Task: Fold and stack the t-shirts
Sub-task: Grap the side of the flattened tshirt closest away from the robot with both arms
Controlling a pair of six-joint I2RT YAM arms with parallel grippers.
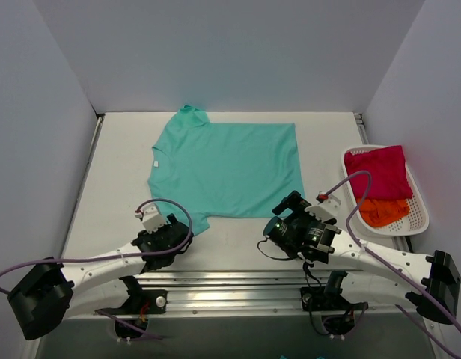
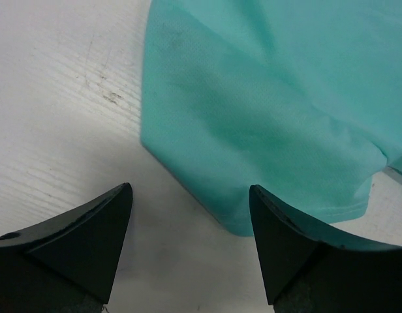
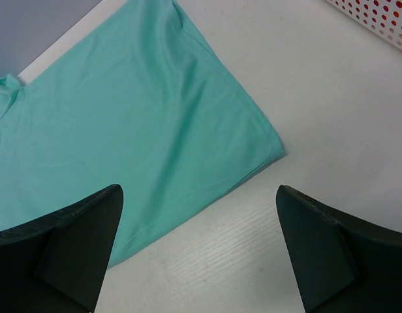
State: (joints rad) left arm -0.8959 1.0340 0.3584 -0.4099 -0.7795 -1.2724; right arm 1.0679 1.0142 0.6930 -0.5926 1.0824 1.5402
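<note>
A teal t-shirt (image 1: 227, 168) lies spread flat in the middle of the table, collar to the left, hem to the right. My left gripper (image 1: 180, 228) is open and empty, low over the table just short of the shirt's near sleeve (image 2: 266, 130). In the left wrist view the gripper (image 2: 191, 189) has the sleeve's hem beside its right finger. My right gripper (image 1: 289, 203) is open and empty at the shirt's near hem corner (image 3: 269, 140). In the right wrist view it (image 3: 200, 189) frames that corner, with bare table beyond. A magenta-red shirt (image 1: 376, 172) and an orange shirt (image 1: 384, 212) lie bunched in the basket.
A white slotted basket (image 1: 420, 206) stands at the right edge of the table; its corner also shows in the right wrist view (image 3: 384, 19). Grey walls close in the left, back and right sides. A metal rail (image 1: 230, 288) runs along the near edge.
</note>
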